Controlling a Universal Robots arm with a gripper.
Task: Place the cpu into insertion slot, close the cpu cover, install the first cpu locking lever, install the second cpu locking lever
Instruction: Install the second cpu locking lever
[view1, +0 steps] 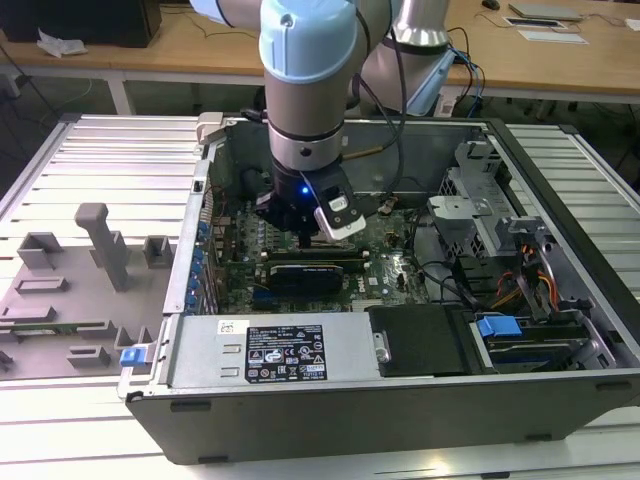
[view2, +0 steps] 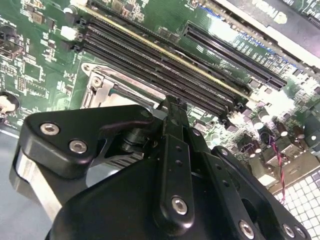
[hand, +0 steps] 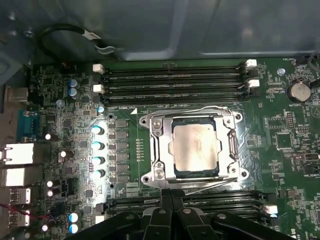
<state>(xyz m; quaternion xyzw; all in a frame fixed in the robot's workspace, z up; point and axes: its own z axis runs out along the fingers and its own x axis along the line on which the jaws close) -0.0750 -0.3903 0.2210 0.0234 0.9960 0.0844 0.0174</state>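
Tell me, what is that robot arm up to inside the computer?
The arm has its gripper down inside an open computer case, just above the green motherboard. In the first wrist view the cpu lies in the insertion slot, and the cpu cover appears to be down around it. The gripper's fingers sit together at the socket's edge, holding nothing.

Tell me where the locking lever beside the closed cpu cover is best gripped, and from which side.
Probably at a free stretch of the thin wire lever running along the cpu cover's edge nearest the gripper, approached from above. The lever lies low and nearly flat beside the frame, with the cpu already seated under the cover, so only its exposed outer run looks reachable. Its hooked end is not discernible.
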